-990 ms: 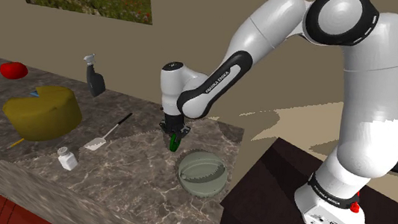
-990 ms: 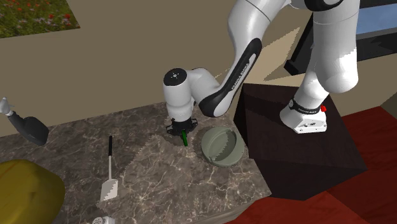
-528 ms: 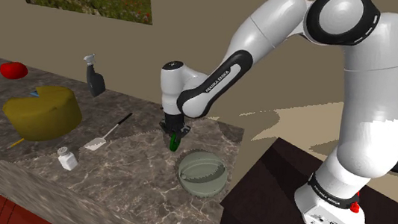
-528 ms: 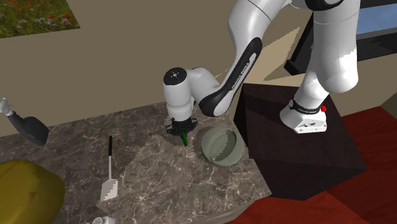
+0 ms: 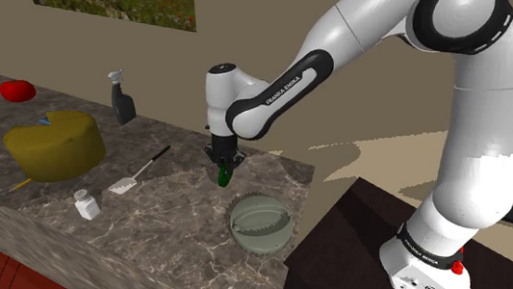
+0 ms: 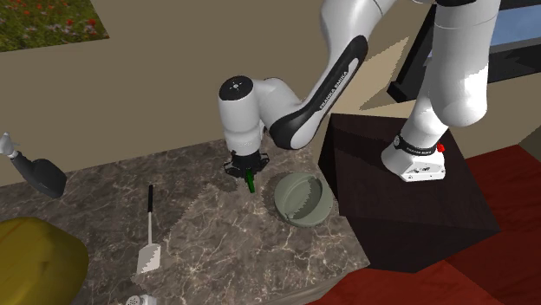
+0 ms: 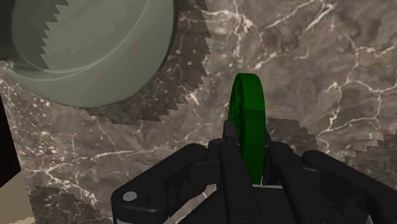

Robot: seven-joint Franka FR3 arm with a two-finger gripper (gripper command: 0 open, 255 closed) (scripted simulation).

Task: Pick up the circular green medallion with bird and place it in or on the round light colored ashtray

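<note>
The green medallion (image 7: 247,124) stands on edge between my two black fingers, clasped and lifted off the marble counter. In the shoulder view the gripper (image 5: 223,171) hangs above the counter with the green medallion (image 5: 226,173) sticking out below it. The round pale grey-green ashtray (image 5: 259,223) sits on the counter toward the stand, down and to the right of the gripper in that view. In the second exterior view the medallion (image 6: 251,182) hangs just left of the ashtray (image 6: 303,199). The wrist view shows the ashtray (image 7: 89,51) off to one side of the medallion.
On the brown marble counter (image 5: 169,232) lie a spatula (image 5: 139,170), a small shaker (image 5: 86,204), a big yellow wedge-cut round (image 5: 54,143), a dark spray bottle (image 5: 122,98) and a red object (image 5: 17,90). The dark stand (image 5: 378,267) borders the ashtray's side.
The gripper has risen a little with the medallion and shifted slightly away from the ashtray; the arm's upper links have lifted too.
</note>
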